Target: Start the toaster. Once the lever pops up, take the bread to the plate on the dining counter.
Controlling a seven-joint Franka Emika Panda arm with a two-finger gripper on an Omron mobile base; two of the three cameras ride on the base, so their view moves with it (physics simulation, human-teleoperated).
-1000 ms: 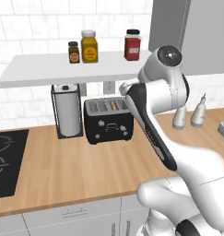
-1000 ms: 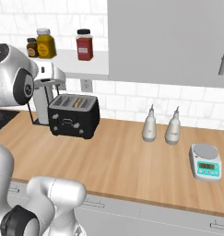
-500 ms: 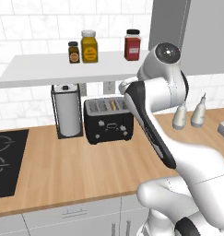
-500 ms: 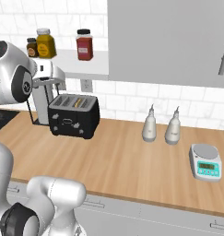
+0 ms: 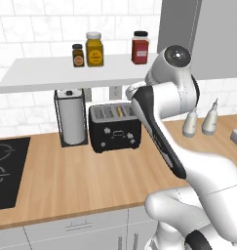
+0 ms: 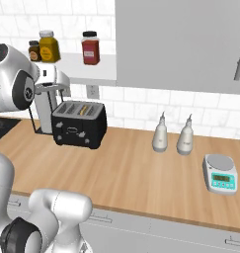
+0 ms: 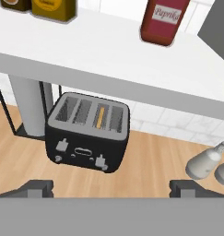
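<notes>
The toaster [image 5: 115, 128] [image 6: 79, 124] [image 7: 88, 132] is a black, boxy four-slot model with a grey slotted top and small white knobs and buttons on its front, standing upright on the wood counter against the white-tiled wall, under a white shelf. The bread [image 7: 101, 117] [image 5: 121, 111] [image 6: 82, 110] shows as a thin golden-tan edge standing down in one of the two middle slots, the third from the left in the hand view.
</notes>
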